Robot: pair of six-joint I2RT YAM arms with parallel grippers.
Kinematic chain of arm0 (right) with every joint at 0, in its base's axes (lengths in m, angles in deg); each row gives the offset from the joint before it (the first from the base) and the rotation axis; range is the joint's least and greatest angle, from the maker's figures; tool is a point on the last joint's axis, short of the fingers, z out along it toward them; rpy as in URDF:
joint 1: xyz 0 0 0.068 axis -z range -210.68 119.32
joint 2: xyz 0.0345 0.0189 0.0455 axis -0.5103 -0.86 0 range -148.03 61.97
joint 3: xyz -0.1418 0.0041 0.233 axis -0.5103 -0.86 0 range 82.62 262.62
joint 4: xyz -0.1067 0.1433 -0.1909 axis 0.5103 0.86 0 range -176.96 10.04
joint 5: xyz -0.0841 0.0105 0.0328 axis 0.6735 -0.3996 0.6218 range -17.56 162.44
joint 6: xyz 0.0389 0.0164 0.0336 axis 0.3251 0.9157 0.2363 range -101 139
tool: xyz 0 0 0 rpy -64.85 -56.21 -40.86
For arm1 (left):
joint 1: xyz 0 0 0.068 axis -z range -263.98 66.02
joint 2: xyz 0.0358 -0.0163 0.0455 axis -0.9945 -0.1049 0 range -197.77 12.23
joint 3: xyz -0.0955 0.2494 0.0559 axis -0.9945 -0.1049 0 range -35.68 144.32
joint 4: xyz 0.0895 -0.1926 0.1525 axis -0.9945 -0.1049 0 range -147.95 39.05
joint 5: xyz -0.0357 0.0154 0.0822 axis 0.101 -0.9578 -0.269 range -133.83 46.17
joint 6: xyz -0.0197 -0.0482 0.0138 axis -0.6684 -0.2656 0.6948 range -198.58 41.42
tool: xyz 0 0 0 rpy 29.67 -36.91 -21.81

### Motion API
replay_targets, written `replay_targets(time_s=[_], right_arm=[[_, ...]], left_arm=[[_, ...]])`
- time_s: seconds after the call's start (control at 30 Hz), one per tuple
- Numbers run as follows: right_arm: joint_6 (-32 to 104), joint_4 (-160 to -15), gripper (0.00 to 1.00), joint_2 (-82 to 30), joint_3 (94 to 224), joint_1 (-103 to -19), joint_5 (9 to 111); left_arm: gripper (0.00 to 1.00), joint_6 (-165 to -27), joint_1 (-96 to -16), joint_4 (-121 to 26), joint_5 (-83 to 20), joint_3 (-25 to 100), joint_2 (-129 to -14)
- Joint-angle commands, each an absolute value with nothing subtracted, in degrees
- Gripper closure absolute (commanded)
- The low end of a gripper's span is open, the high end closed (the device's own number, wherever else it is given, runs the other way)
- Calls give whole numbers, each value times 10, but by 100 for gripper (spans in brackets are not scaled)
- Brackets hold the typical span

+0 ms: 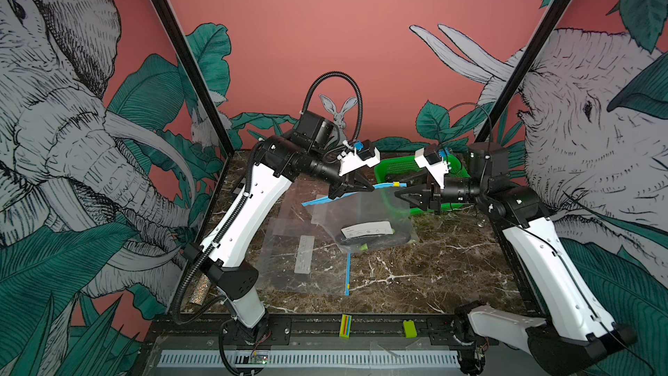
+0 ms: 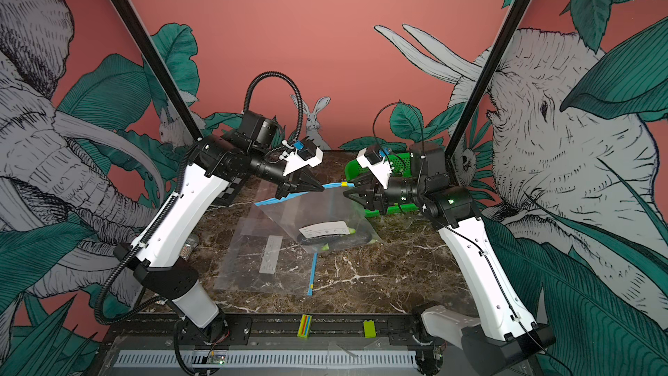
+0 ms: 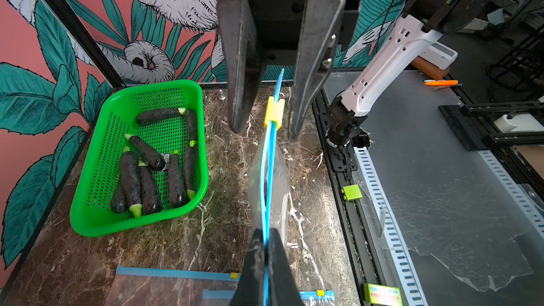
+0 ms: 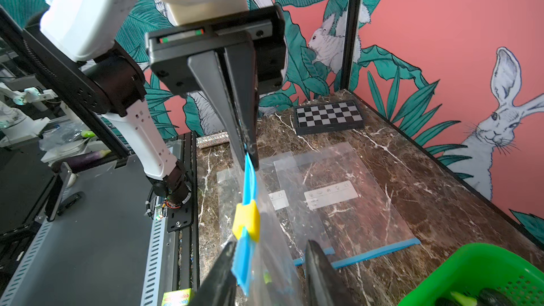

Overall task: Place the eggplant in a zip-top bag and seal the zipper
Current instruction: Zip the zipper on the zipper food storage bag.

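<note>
No legible text; white label [image 1: 367,229] on bag [image 1: 347,207]: print too small; rail sticker [image 3: 382,294] blurred

A dark brown marbled surface [image 1: 415,276] with white veins is enclosed by printed walls. The back wall [image 1: 325,30] behind the surface is plain salmon pink, with a grey rabbit [image 1: 339,112] drawn low where it meets the surface. The side walls show a grey elephant and a grey horned animal among teal leaves [image 1: 151,92]. Black posts [image 1: 180,48] rise slanting from the surface's far corners. The light is soft and even.

Left fingers [image 4: 226,98] together, right fingers [image 3: 240,63] apart
</note>
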State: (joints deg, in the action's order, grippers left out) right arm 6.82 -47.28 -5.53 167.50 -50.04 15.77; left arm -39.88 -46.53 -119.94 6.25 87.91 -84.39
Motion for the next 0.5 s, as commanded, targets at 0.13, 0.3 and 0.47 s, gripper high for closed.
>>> replay_targets(time_s=[0.13,0.3,0.47], right_arm=[[77,-505,77,-48,1662,-499,132],[84,-520,89,-42,1653,-499,134],[95,-533,100,-37,1648,-498,130]], left_arm=[[96,-399,-462,-1196,67,892,-835],[96,-398,-461,-1195,67,893,-833],[92,-396,-461,-1197,64,891,-833]])
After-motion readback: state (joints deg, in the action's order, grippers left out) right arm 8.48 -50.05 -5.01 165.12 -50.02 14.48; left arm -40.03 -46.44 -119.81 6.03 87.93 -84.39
